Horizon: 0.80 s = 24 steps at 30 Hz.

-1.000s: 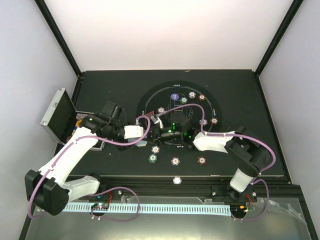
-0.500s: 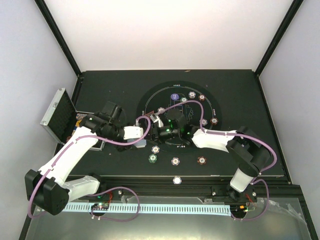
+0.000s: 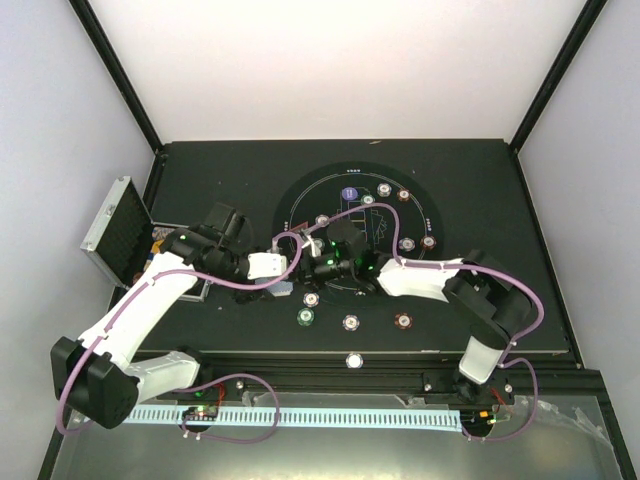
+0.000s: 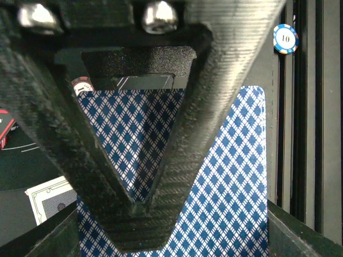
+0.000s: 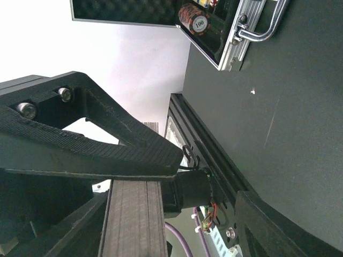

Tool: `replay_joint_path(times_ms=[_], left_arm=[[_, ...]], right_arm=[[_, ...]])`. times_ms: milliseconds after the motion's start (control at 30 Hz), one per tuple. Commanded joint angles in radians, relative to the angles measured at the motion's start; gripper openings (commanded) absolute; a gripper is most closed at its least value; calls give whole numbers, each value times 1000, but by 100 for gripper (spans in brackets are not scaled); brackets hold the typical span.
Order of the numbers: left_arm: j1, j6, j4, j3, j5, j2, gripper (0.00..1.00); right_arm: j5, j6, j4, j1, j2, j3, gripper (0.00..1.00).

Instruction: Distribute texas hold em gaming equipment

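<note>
The left gripper (image 4: 136, 209) is pinched tight on a blue-checked playing card (image 4: 225, 176) over the left edge of the round mat (image 3: 300, 205). The right gripper (image 5: 209, 179) sits just right of it, jaws apart, with poker chips (image 3: 351, 322) lying around them on the mat
</note>
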Motion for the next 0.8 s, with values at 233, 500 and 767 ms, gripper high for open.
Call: replay_joint_path(times_ms=[233,500,767], left_arm=[[-2,14,-11,26,-8,-2,1],[10,18,-8,23,-9,1,2],[17,19,2,13,-19,9,2]], right_arm=[[6,-77,-95,-25,-3,15,56],[19,-129,-151,-48,-52,-32,50],[37,-154,-207,-52,-98,-25,45]])
